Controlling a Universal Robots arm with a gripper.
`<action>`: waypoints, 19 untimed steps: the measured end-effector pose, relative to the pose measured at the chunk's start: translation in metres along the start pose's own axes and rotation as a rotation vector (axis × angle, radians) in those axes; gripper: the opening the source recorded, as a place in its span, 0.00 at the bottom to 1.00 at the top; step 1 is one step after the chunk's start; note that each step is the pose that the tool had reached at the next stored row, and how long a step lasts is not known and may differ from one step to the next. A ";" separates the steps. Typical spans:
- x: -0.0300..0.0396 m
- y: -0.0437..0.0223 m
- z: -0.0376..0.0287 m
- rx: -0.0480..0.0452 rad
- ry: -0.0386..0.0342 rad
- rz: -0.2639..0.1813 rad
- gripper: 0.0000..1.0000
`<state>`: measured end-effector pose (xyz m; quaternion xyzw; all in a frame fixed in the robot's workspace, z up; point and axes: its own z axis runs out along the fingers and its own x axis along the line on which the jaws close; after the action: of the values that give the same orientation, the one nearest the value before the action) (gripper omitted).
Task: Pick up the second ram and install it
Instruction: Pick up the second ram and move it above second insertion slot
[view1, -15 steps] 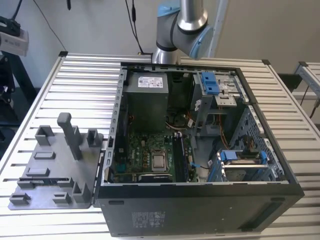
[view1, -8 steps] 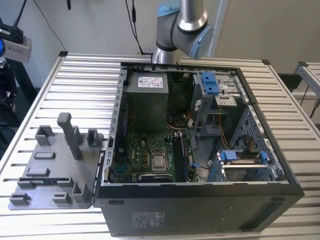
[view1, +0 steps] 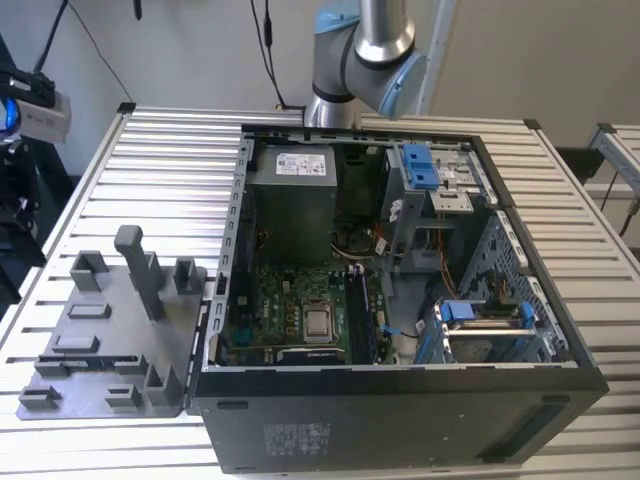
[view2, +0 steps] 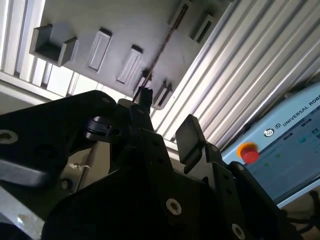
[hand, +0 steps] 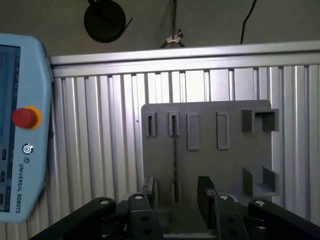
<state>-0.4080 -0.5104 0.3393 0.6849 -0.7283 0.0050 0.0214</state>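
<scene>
The second ram stands on edge in the slots of the grey plastic tray, so it looks like a thin dark line; the second wrist view shows it as a thin strip. My gripper hangs well above the tray, open, with one black fingertip on each side of the ram's line and nothing between them. In the second wrist view the gripper is also open, both black fingers clear of the stick. The tray lies on the slatted table at the exterior view's left.
An open computer case stands beside the tray, showing its motherboard, a grey power-supply box and blue drive brackets. A pale blue teach pendant with a red button lies on the table by the tray. Upright pegs rise from the tray.
</scene>
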 end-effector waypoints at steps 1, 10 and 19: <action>-0.0001 0.0000 0.0017 0.0002 0.0019 0.000 0.48; -0.0015 -0.0036 0.0165 0.0048 0.0175 -0.036 0.48; -0.0023 -0.0046 0.0224 0.0180 0.0194 -0.072 0.48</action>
<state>-0.4039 -0.5092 0.3167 0.7108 -0.7028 0.0174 0.0225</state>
